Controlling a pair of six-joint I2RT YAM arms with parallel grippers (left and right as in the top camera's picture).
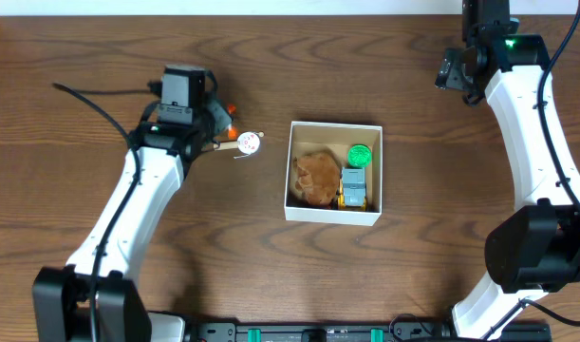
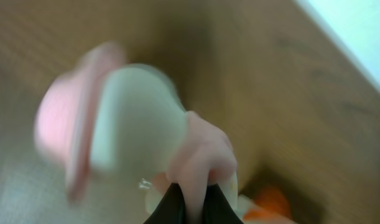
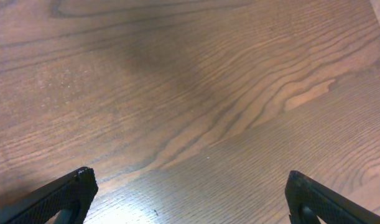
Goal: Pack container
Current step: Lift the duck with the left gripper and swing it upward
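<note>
Three toys [image 1: 315, 178] sit in the box [image 1: 332, 213]; my left gripper [image 2: 191, 205] pinches a pink-and-white toy [image 2: 137, 124] beside it, my right gripper [image 3: 190, 185] spread above the table [image 3: 196, 74].

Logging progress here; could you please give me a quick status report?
Left gripper shut on pink-and-white toy, left of container. Right gripper open above table. Container partly filled; nothing blocking.

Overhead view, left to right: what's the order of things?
left gripper → pink-and-white toy → container left wall → brown plush → green round piece → right gripper
</note>
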